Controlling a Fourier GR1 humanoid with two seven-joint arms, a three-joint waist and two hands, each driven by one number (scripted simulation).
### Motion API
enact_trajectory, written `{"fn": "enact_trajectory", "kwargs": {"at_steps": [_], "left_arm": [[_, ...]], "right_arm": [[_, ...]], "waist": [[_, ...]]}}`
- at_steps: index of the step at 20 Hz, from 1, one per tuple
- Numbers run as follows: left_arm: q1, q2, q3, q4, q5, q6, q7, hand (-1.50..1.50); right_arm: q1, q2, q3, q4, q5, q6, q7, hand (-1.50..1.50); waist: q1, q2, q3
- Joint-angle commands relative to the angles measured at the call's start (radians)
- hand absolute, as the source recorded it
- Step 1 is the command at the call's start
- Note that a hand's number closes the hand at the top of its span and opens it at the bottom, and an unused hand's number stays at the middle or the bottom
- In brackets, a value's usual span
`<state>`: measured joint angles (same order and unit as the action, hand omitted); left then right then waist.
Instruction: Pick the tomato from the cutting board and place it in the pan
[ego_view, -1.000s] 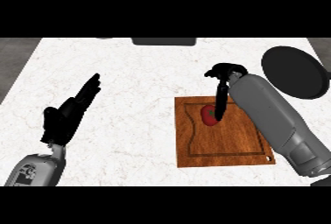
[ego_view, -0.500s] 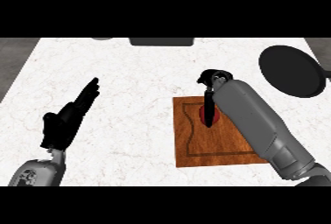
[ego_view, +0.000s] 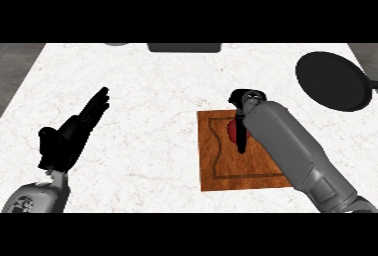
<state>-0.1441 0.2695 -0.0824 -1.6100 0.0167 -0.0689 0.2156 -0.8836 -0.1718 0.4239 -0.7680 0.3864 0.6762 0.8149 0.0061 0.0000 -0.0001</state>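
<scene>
The right hand's black fingers (ego_view: 243, 140) point down over the small red tomato (ego_view: 232, 131) on the brown wooden cutting board (ego_view: 221, 170); whether they grip it I cannot tell. Best to close fully round it before lifting toward the round black pan (ego_view: 334, 81). The left hand (ego_view: 70, 137) rests open over the white marble worktop (ego_view: 148, 90).

Red tomato (ego_view: 233, 131) on wooden cutting board (ego_view: 221, 165); black pan (ego_view: 334, 81) apart.

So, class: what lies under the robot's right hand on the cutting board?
Under the right hand a red tomato shows at the left side, resting on the wooden cutting board. The hand and forearm cover the rest of it, so the hold cannot be seen.
</scene>
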Motion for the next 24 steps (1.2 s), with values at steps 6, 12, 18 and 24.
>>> {"fn": "enact_trajectory", "kwargs": {"at_steps": [6, 12, 18, 24], "left_arm": [[0.038, -0.055, -0.017, -0.016, -0.065, 0.010, -0.023, 0.00], [-0.022, -0.056, 0.004, -0.015, -0.058, -0.006, 0.036, 0.00], [0.022, -0.055, 0.016, -0.032, -0.049, -0.031, 0.009, 0.00], [-0.076, -0.055, 0.061, 0.039, -0.041, -0.035, 0.046, 0.00]], "right_arm": [[0.075, 0.046, -0.027, 0.022, 0.128, -0.055, -0.032, -1.50], [0.058, 0.040, -0.003, 0.117, 0.185, -0.019, -0.237, 1.50], [0.070, 0.050, -0.018, 0.136, 0.211, 0.000, -0.261, 1.50], [0.070, 0.101, -0.037, 0.079, 0.245, -0.031, -0.221, 1.50]], "waist": [[0.003, 0.001, 0.000], [0.007, 0.003, 0.000], [0.005, 0.002, 0.000], [-0.001, 0.002, 0.000]]}}
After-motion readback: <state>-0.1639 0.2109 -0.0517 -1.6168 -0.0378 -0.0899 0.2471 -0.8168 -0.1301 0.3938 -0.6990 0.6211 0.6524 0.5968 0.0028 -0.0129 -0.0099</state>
